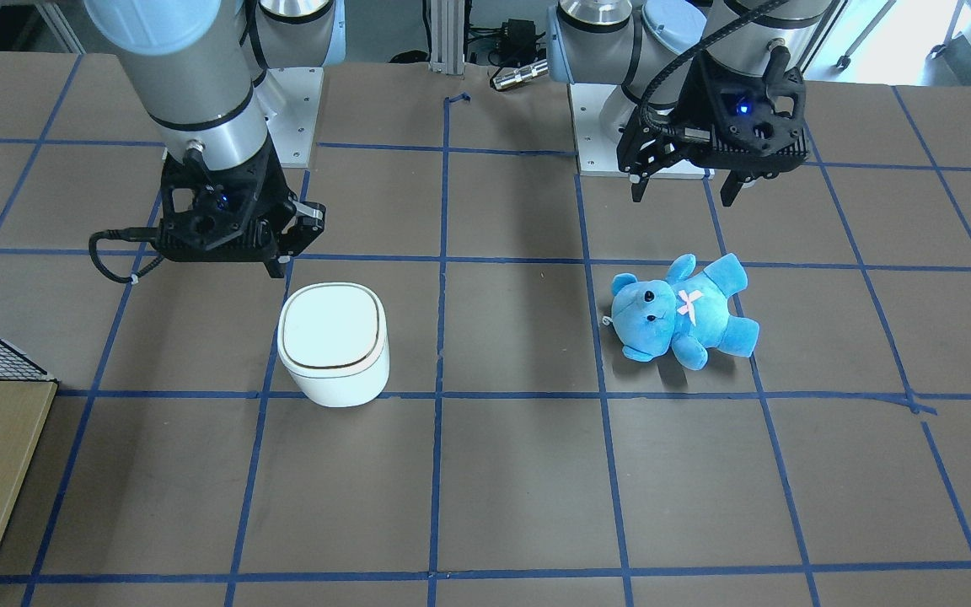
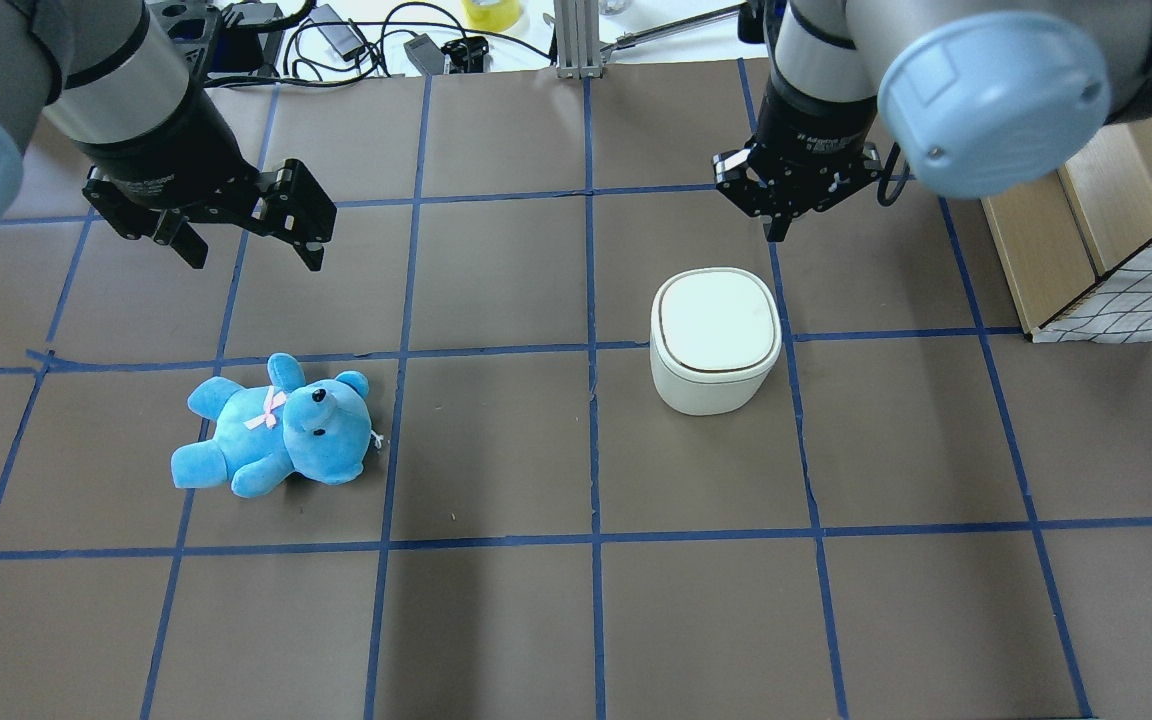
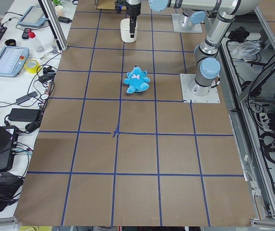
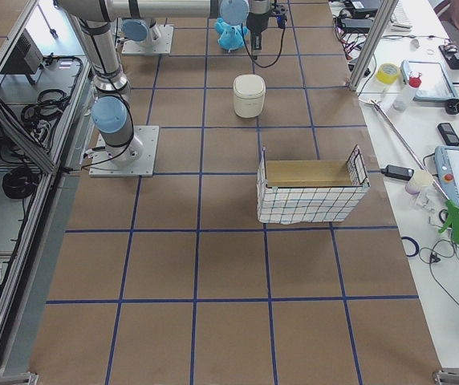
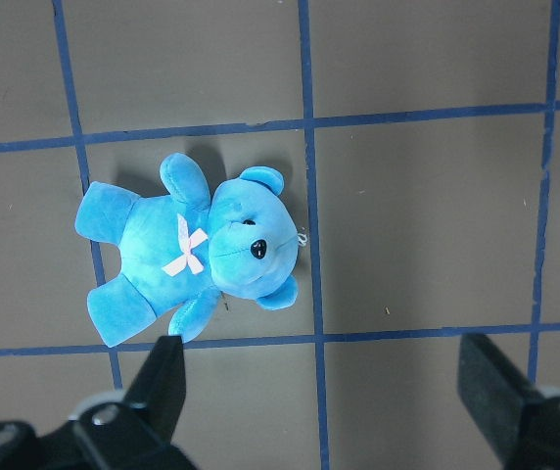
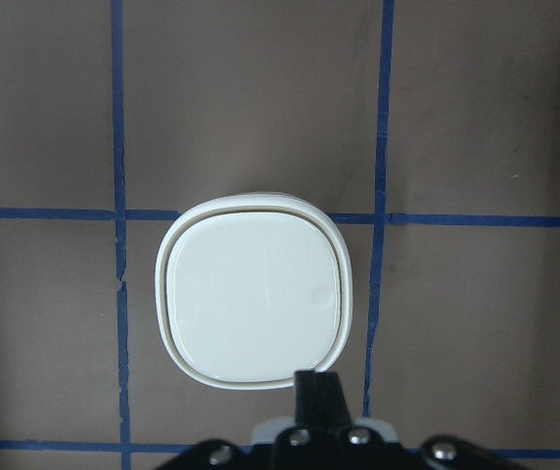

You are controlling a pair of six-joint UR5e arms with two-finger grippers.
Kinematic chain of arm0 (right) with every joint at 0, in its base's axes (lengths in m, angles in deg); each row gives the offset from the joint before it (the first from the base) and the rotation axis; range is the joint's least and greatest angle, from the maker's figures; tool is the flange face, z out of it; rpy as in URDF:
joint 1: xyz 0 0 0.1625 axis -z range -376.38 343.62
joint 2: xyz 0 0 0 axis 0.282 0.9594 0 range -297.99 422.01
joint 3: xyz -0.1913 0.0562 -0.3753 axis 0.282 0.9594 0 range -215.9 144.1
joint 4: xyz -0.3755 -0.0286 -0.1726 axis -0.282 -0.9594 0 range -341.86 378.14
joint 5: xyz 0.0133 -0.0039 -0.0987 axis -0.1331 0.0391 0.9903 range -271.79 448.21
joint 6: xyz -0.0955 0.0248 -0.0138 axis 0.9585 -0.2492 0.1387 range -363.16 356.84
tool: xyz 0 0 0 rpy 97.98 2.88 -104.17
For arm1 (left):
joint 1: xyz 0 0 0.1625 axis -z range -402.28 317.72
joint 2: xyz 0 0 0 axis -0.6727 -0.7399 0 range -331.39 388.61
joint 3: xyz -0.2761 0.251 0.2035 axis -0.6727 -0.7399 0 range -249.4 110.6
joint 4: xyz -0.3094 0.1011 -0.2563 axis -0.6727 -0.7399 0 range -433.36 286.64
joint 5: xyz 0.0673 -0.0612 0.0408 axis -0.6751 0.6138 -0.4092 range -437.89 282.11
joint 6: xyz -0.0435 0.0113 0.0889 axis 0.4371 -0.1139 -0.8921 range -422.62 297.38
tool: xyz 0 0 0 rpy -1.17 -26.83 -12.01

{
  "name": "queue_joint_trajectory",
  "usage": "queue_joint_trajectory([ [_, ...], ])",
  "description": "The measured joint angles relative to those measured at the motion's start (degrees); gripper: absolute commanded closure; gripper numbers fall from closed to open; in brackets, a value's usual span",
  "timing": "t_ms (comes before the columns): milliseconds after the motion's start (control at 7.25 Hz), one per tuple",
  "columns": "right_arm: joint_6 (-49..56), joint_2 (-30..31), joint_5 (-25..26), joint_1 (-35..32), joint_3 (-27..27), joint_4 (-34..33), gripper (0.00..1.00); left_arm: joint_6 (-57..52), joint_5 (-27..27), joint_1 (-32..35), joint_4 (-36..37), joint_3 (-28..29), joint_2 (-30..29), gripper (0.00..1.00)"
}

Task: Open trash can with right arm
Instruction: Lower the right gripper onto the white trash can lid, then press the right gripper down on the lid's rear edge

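The white trash can [image 2: 716, 335] stands on the table with its flat lid shut; it also shows in the front view [image 1: 334, 341] and the right wrist view [image 6: 256, 299]. My right gripper [image 2: 774, 228] is shut and empty. It hangs just behind the can on the robot's side, above the lid's near rim, and is not touching it. Its closed fingertips [image 6: 317, 384] show at the lid's edge in the right wrist view. My left gripper [image 2: 251, 250] is open and empty, above the table behind the blue teddy bear [image 2: 281, 425].
The teddy bear [image 5: 192, 250] lies on its back on the robot's left half of the table. A wire-mesh basket with wooden walls [image 2: 1126, 290] stands at the table's right edge, beyond the can. Blue tape lines grid the brown table.
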Motion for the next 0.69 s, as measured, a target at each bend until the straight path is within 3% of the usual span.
queue_joint_trajectory([
  [276, -0.4, -0.8, 0.0, -0.9, -8.8, -12.7, 1.0, 0.0, 0.0, 0.0, 0.0, 0.0, 0.0, 0.0],
  [690, -0.9, -3.5, 0.4, -1.9, -13.2, -19.3, 1.0, 0.0, 0.0, 0.0, 0.0, 0.0, 0.0, 0.0],
])
